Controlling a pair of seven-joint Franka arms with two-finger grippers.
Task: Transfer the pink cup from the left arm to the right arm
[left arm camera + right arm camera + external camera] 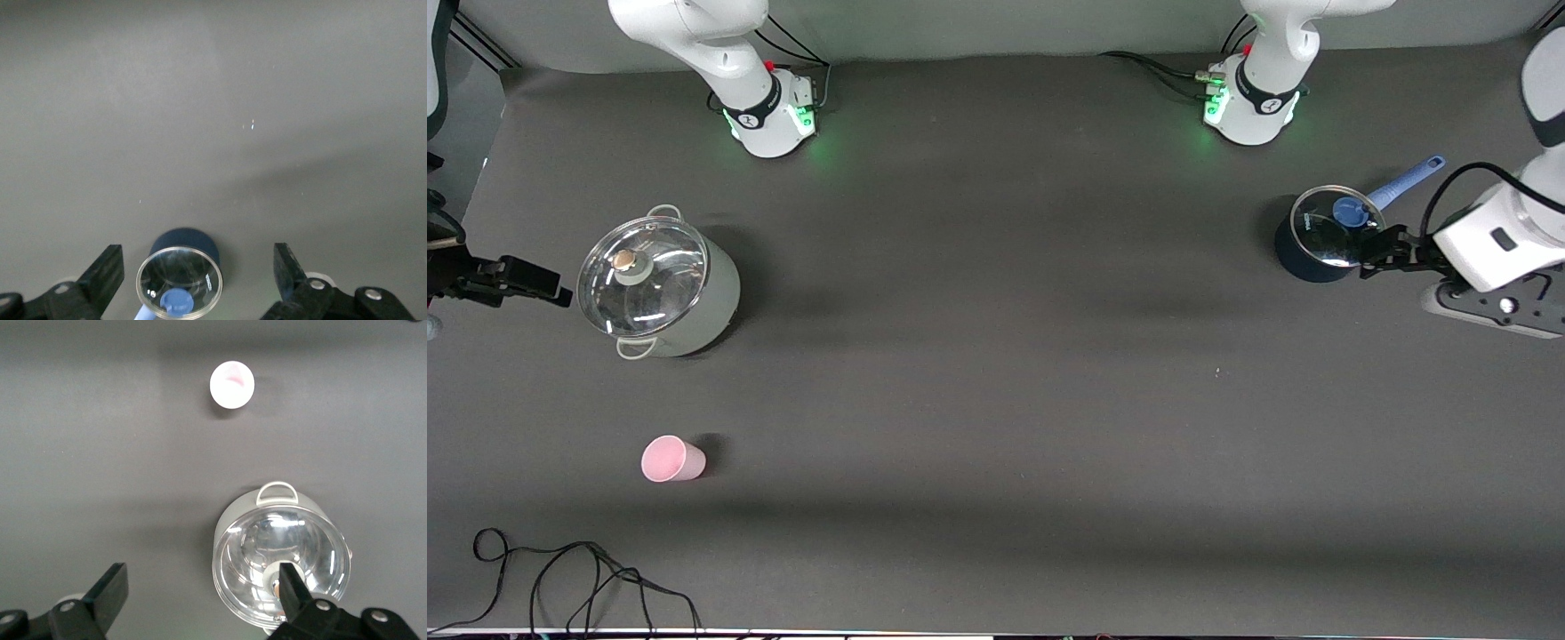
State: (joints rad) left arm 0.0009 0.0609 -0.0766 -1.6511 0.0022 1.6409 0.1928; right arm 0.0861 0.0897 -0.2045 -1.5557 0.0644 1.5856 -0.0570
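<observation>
The pink cup point(671, 460) stands upright on the dark table toward the right arm's end, nearer to the front camera than the steel pot. It also shows in the right wrist view point(231, 384), apart from the gripper. My right gripper point(560, 296) is open and empty, up in the air beside the steel pot at the table's end; its jaws stand wide apart in the right wrist view point(200, 593). My left gripper point(1368, 258) is open and empty over the blue-handled saucepan, with jaws wide apart in the left wrist view point(198, 270). The cup is not in the left wrist view.
A steel pot with a glass lid point(658, 284) stands at the right arm's end, also in the right wrist view point(280, 560). A dark saucepan with a blue handle and glass lid point(1325, 240) stands at the left arm's end point(183, 277). A black cable point(560, 578) lies at the front edge.
</observation>
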